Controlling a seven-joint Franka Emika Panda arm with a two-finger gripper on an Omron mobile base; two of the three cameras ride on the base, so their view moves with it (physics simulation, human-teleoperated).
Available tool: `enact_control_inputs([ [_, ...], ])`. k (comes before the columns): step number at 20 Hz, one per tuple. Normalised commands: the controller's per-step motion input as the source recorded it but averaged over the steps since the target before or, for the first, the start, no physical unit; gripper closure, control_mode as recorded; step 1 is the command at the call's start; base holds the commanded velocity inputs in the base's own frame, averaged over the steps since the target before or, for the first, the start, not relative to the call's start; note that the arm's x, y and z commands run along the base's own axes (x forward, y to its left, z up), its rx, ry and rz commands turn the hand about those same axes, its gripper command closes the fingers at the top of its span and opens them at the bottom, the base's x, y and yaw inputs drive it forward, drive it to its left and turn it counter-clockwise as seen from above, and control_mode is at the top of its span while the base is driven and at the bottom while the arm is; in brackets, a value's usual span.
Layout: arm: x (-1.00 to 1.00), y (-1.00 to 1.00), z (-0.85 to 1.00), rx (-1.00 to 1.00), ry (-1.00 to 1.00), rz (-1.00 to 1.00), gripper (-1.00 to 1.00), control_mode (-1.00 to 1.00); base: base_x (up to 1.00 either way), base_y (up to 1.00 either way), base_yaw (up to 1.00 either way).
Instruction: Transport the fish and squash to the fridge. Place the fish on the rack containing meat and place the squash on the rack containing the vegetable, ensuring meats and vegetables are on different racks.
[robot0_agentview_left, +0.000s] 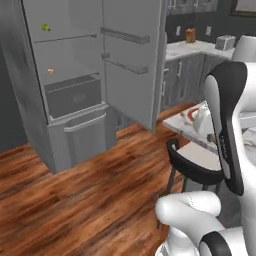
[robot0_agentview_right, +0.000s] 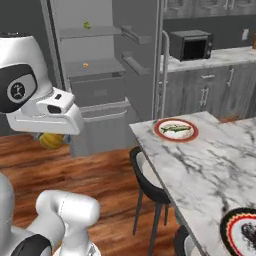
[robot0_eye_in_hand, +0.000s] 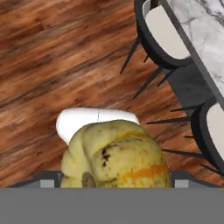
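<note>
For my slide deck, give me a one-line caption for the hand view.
Gripper holding the yellow squash above the wood floor, beside dark stools at the marble table.

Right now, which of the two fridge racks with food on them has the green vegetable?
The upper rack holds the green broccoli floret. The rack below it, just above the drawer, holds the small orange meat piece instead.

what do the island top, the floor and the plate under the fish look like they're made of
Island top: likely polished marble or a look-alike, white with grey veins.
Floor: wood planks, reddish brown with dark grain streaks and a slight sheen, possibly varnished.
Plate: looks like glazed ceramic, red rim around a pale centre where the fish lies; it could be plastic.
</note>
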Motion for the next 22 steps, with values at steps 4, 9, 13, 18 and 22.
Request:
enact_control_inputs([
  [4,0.00,0.00,0.00,0.00,0.00,0.00,1.00,1.00,1.00,0.00,0.55],
  [9,0.00,0.00,0.00,0.00,0.00,0.00,1.00,1.00,1.00,0.35,0.23],
  [13,0.00,0.00,0.00,0.00,0.00,0.00,1.00,1.00,1.00,0.16,0.16],
  [18,0.00,0.00,0.00,0.00,0.00,0.00,1.00,1.00,1.00,0.19,0.12],
  [22,0.00,0.00,0.00,0.00,0.00,0.00,1.00,1.00,1.00,0.05,0.09],
])
